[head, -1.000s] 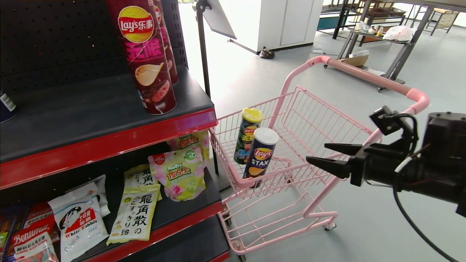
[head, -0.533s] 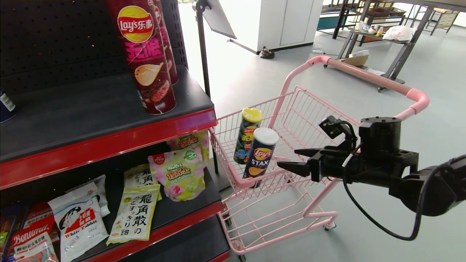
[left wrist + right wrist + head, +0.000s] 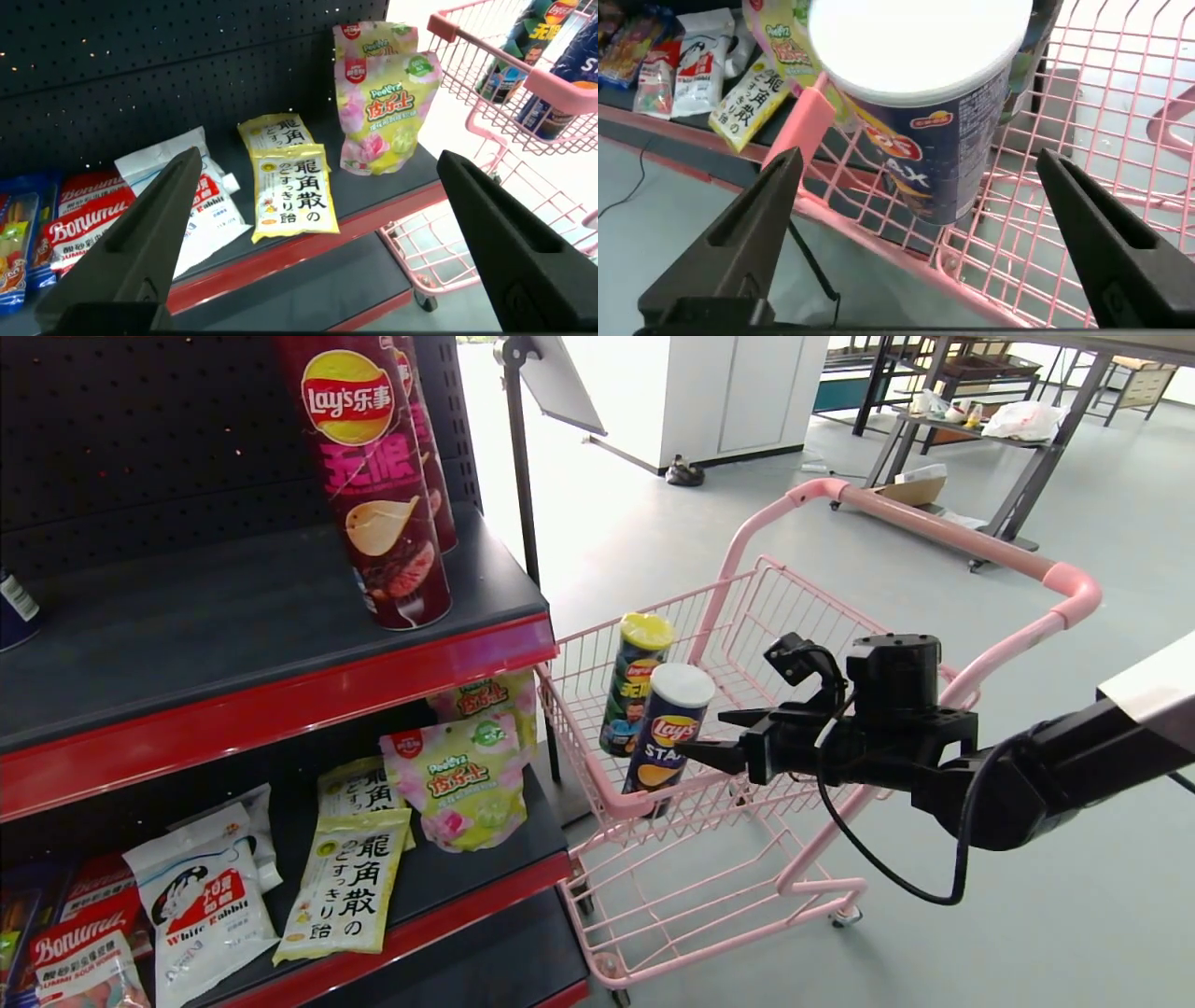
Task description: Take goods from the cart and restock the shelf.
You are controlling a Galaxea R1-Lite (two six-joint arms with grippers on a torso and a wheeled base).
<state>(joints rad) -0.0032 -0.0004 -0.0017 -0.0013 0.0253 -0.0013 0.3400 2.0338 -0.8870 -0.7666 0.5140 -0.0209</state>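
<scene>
A blue chip can (image 3: 668,730) with a white lid stands upright in the near left corner of the pink cart (image 3: 602,791). Just behind it stands a green can (image 3: 635,681) with a yellow lid. My right gripper (image 3: 716,734) is open and level, its tips right beside the blue can's right side. In the right wrist view the blue can (image 3: 938,140) stands just ahead of the open right gripper (image 3: 917,159), in line with the gap between its fingers. My left gripper (image 3: 320,159) hangs open in front of the lower shelf. There both cans (image 3: 559,75) show in the cart (image 3: 486,58).
Two tall maroon cans (image 3: 378,476) stand on the upper shelf board (image 3: 233,625), with free room to their left. Snack bags (image 3: 457,775) lie on the lower shelf. The cart handle (image 3: 943,532) arches above my right arm. A thin stand pole (image 3: 521,457) rises between shelf and cart.
My right arm has swung left across the cart, bringing the open gripper from near the handle up to the blue can. The cans and cart have stayed put.
</scene>
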